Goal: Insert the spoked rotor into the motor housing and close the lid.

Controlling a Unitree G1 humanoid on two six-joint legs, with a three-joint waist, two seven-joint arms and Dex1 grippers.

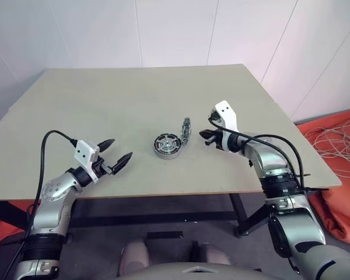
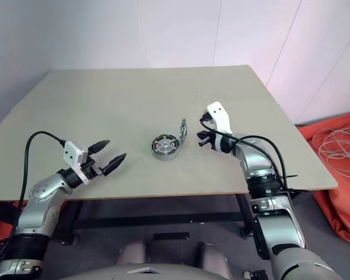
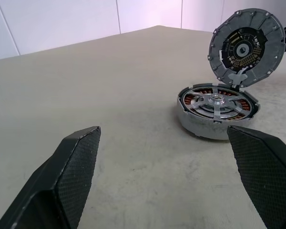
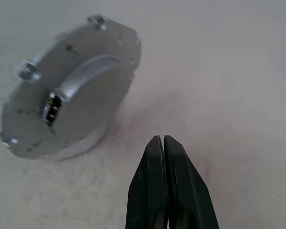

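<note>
The motor housing (image 1: 167, 146) sits near the middle of the table, its copper windings showing. The spoked rotor (image 3: 217, 102) lies inside the housing (image 3: 200, 128). The lid (image 1: 186, 129) stands upright on edge at the housing's right side, its dark-ringed inner face (image 3: 247, 45) turned toward the housing. My right gripper (image 1: 205, 136) is shut and empty. It hovers just to the right of the lid, behind the lid's plain grey back (image 4: 71, 95), with a small gap between them (image 4: 160, 139). My left gripper (image 1: 121, 148) is open and empty, well to the left of the housing, pointing at it.
The beige table (image 1: 134, 93) stretches wide around the parts, with its front edge beneath my arms. Orange cloth with white cables (image 1: 338, 146) lies on the floor past the right edge. A white wall stands behind.
</note>
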